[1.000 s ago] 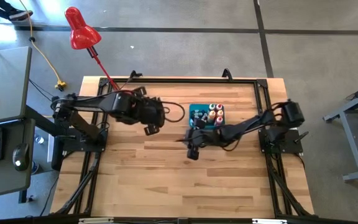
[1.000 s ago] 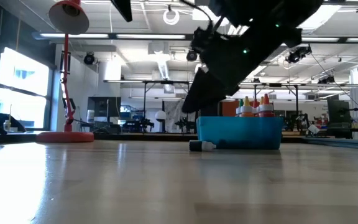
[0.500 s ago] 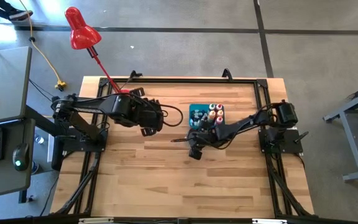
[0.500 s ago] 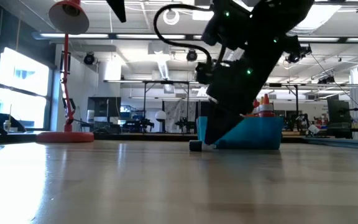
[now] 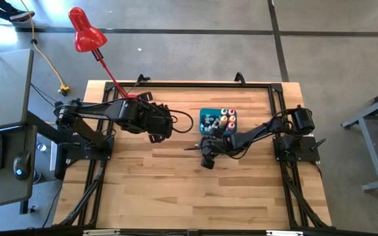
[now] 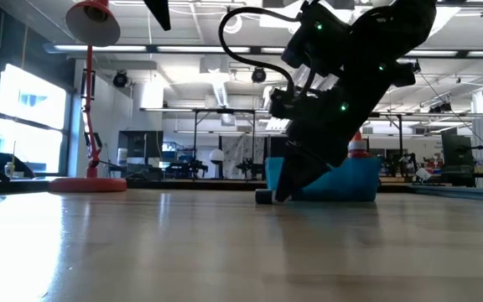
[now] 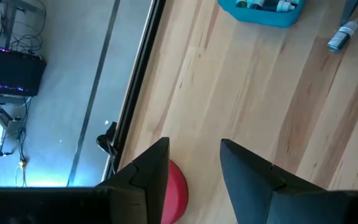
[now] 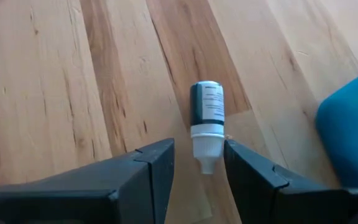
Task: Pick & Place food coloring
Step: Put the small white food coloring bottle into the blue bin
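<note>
A small dark-green bottle with a white label and pale cap (image 8: 207, 118) lies on its side on the wooden table just beside the blue bin (image 5: 210, 113); it also shows in the low view (image 6: 264, 196) and the left wrist view (image 7: 342, 36). My right gripper (image 8: 197, 149) is open and low at the table, one finger on each side of the bottle's cap end, apart from it. Yellow-orange and red bottles (image 5: 226, 120) stand upright in the bin. My left gripper (image 7: 194, 146) is open and hovers over the table's left half (image 5: 159, 134).
The blue bin (image 8: 353, 130) stands close beside my right gripper, toward the table's far edge. A red desk lamp (image 5: 84, 29) leans over the far left corner, its base (image 7: 173, 193) below my left gripper. Bare wood spreads across the table's near half.
My right gripper has come down from above the bin's near side to table height, its open fingers ending on either side of the lying bottle. The bottle has stayed where it was.
</note>
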Controlling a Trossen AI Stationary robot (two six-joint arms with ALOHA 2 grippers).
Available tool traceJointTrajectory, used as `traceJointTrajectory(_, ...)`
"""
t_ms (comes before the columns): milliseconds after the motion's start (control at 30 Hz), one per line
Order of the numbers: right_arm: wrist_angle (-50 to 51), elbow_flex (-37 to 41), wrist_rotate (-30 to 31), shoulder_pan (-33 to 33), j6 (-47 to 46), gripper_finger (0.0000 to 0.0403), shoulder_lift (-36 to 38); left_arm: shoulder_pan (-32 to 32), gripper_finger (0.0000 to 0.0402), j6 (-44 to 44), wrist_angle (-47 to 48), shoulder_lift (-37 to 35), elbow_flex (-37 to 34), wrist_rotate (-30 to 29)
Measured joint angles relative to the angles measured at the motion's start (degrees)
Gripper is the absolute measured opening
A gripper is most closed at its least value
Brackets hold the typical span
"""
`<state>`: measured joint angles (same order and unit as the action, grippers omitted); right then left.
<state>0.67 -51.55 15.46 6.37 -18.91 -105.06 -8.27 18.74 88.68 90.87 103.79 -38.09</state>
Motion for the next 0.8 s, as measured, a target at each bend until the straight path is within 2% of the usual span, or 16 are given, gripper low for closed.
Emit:
traceJointTrajectory(233,0.62,0.0,-0.26,-0.02,1.17,0.0122,0.0,-0.01,0.0138,0.0,0.0,0.0,0.0,-0.02)
traceJointTrajectory(567,0.72,-0.02,-0.92,-0.02,1.04,0.0021,0.0,0.0,0.0138,-0.45,0.0,0.02,0.0,-0.04)
traceJointTrajectory(667,0.76,-0.15,-1.79,-0.02,0.97,0.0004,0.0,-0.02,0.0138,-0.46,0.0,0.02,0.0,-0.04)
traceJointTrajectory(800,0.94,-0.79,-4.0,0.36,-0.62,0.0003,0.52,-0.02,0.0138,-0.44,0.06,0.02,0.0,-0.06)
